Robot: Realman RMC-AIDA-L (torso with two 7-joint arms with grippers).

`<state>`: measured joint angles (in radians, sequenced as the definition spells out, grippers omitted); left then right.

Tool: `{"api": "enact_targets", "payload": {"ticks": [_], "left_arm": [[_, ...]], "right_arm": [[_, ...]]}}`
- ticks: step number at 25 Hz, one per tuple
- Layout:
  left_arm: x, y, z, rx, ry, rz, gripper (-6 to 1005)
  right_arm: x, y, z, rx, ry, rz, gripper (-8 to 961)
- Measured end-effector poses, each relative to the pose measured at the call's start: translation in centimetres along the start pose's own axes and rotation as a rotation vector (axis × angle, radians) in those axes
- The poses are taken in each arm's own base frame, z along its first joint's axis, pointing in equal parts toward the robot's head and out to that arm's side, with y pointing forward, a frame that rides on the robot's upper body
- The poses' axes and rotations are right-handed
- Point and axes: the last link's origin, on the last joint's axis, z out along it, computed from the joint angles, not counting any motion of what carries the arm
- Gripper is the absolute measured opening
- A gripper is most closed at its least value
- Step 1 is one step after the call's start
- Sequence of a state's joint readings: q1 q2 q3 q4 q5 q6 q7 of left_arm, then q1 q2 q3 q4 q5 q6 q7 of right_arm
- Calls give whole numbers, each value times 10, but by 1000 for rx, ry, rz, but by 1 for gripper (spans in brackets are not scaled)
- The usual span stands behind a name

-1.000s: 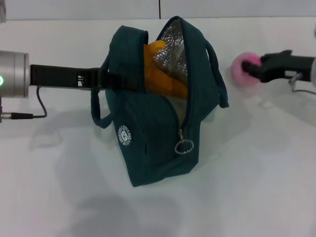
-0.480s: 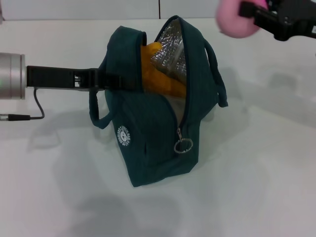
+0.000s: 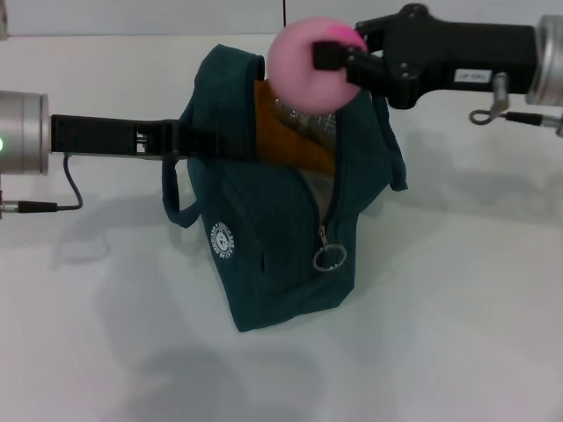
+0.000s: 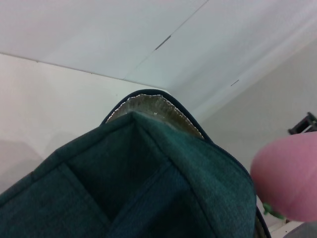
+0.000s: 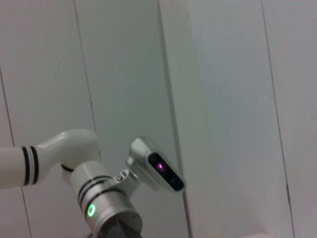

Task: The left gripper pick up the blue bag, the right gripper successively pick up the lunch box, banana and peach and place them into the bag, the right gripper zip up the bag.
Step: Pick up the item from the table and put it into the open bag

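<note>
The peach [image 3: 314, 63] is clenched in the jaws of the right gripper [image 3: 339, 60] and is held in the air just above the open mouth of the blue bag [image 3: 277, 224]; the bag stands on the white desk [image 3: 457, 308], its left rim grasped by the jaws of the left gripper [image 3: 207, 142]; the banana [image 3: 286, 141] is seen inside against the foil lining.

Black left hand [image 3: 198, 142] and right hand [image 3: 339, 60] on silver wrists; white label, possibly printed; green ring light
</note>
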<state>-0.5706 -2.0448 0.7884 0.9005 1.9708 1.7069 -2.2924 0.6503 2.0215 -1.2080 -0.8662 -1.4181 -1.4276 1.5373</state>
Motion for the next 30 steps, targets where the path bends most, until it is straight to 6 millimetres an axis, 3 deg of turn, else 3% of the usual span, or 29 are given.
{"api": "enact_targets", "payload": {"ticks": [12,25,30], "left_arm": [[1,0,1,-1,2,4,32],[1,0,1,0,2,5,32],[1,0,1,0,2,5,32]], "right_arm": [[13,-4,17,-27,57,34,31],[17,-5,13,-10,73,39,355],[18,-5,13,-9,74,42,560]]}}
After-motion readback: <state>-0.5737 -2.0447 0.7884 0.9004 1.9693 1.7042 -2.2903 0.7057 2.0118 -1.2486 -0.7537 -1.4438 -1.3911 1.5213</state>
